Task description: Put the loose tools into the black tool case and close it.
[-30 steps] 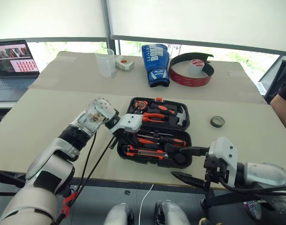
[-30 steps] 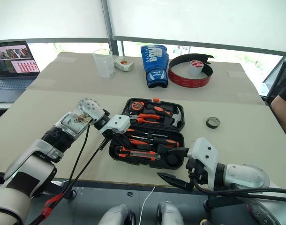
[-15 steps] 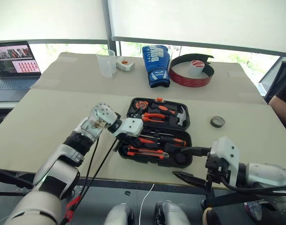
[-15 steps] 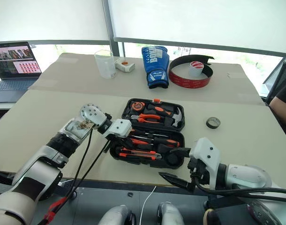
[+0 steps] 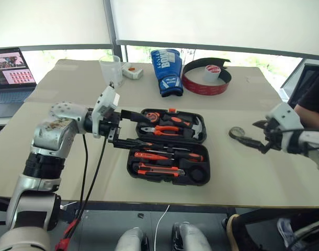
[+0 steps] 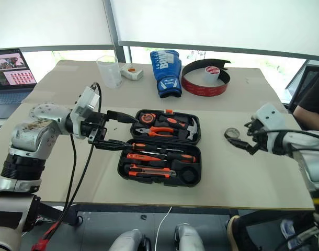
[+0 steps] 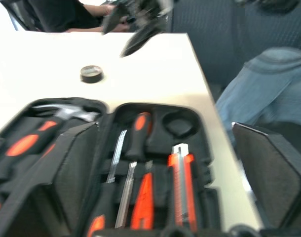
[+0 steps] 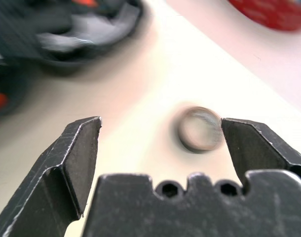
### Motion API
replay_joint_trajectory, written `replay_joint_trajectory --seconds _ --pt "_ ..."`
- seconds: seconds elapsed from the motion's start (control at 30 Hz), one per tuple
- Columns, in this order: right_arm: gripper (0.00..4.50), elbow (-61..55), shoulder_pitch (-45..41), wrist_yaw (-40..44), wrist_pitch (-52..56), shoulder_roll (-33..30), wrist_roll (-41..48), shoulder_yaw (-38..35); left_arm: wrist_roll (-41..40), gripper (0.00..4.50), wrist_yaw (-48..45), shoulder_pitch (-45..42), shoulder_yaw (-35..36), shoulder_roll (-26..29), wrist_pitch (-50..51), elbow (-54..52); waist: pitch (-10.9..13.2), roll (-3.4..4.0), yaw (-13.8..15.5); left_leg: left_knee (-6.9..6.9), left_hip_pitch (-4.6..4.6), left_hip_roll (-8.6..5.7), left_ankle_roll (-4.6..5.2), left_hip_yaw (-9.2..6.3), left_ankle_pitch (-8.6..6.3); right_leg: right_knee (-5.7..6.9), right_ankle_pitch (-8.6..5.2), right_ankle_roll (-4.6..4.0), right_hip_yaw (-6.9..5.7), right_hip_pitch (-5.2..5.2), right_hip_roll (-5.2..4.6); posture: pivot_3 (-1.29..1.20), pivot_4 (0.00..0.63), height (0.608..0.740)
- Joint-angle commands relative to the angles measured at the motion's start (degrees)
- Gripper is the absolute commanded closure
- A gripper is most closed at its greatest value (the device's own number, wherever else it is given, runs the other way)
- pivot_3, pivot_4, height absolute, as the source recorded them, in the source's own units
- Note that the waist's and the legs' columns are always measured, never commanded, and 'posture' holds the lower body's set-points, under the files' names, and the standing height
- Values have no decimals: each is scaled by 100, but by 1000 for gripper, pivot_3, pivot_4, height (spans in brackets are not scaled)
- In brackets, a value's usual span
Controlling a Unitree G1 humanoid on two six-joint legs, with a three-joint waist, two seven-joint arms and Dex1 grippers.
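Two claws spread wide: left gripper [image 5: 129, 128] hangs empty over the open black case [image 5: 170, 146] (screwdrivers, knife seated), right gripper [image 5: 253, 135] brackets the small tape roll [image 5: 236, 133] on the table. Closing off-centre could squirt it away.

White block lettering runs down the blue glove [image 5: 167, 70] (too small to spell out), and the laptop [image 5: 10, 67] screen shows thumbnails, nothing legible there.
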Motion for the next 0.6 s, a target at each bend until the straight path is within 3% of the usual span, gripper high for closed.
replay_joint_trajectory --seconds 0.03,0.23,0.33,0.6 --pt "0 1130 -712 303 -585 273 -606 375 -112 40 164 179 179 213 139 -574 2 4 -5 -9 5 0 -5 0 3 0 5 -16 -1 -1 1 0 150 727" --pt "0 2849 -1608 484 -1415 810 -1359 825 -28 40 453 588 334 379 5 -860 9 16 -33 -30 11 0 -18 2 11 -1 11 -49 -10 0 -2 0 150 727" --pt "729 3406 -1866 517 -1666 1016 -1483 767 -41 0 528 644 354 441 18 -937 9 17 -46 -32 12 1 -25 2 14 0 10 -48 -12 1 -3 0 150 727" --pt "3550 3902 -2054 544 -2157 1188 -1638 626 93 0 420 670 198 538 -155 -887 10 18 -91 -33 23 2 -52 1 30 12 9 -48 -9 5 -5 0 150 727"
